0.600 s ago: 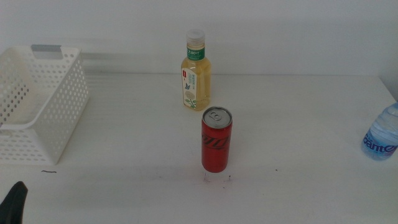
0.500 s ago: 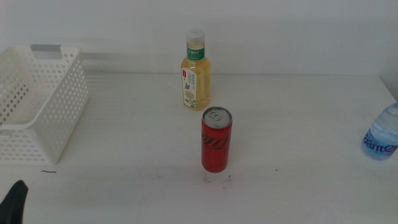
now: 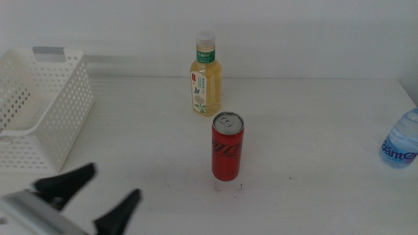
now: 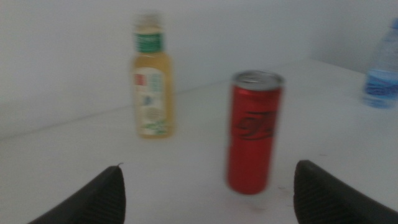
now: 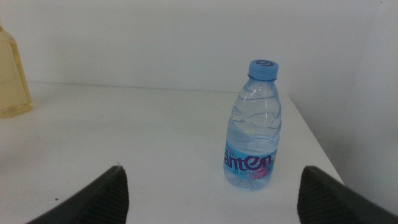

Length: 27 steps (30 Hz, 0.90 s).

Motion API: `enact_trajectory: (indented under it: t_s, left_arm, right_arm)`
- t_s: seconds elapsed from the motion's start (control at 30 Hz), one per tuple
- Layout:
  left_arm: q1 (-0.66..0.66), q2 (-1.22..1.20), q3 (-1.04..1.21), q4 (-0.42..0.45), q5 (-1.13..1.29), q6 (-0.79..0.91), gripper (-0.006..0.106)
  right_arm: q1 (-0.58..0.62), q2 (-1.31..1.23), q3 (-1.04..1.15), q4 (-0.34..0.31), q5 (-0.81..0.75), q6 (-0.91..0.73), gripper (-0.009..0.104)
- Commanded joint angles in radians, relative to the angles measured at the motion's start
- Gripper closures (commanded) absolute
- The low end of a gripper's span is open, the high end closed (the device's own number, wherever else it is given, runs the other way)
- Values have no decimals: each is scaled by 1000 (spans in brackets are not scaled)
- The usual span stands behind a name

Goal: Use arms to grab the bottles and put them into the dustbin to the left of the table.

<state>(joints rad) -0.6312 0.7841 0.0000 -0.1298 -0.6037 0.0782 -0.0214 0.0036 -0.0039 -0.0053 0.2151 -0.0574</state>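
Observation:
A slim red can (image 3: 226, 155) stands upright at the table's centre, with the yellow tea bottle (image 3: 206, 75) behind it. A clear water bottle (image 3: 400, 142) with a blue label stands at the right edge. The white dustbin (image 3: 40, 111) sits at the left. My left gripper (image 3: 111, 194) reaches in from the bottom left, jaws open, short of the can and to its left. In the left wrist view the can (image 4: 253, 140) stands between the spread jaws, tea bottle (image 4: 151, 78) beyond. My right gripper (image 5: 211, 186) is open, facing the water bottle (image 5: 254, 127).
The table (image 3: 313, 111) is white, with small dark specks near the can's base. Its far edge meets a white wall. The water bottle stands close to the table's right edge.
My left gripper has swung up from the bottom-left corner into view, toward the can, with its white housing now showing. The bottles, the can and the dustbin have not moved.

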Motion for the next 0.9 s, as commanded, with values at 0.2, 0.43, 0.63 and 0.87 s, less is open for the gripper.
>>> enact_trajectory:
  t_s: [0.2, 0.43, 0.63, 0.87]
  left_arm:
    - [-250, 422, 0, -172, -480, 25, 10]
    - [-260, 649, 0, -149, -617, -35, 10]
    - [-260, 675, 0, -151, -617, -51, 10]
    - [-260, 675, 0, -128, -617, -52, 10]
  right_arm:
    - [4, -4, 4, -12, -13, -3, 24]
    - [4, -4, 4, -12, -13, -3, 24]
    - [4, -4, 4, -12, -13, -3, 24]
    - [4, -4, 4, -12, -13, -3, 24]
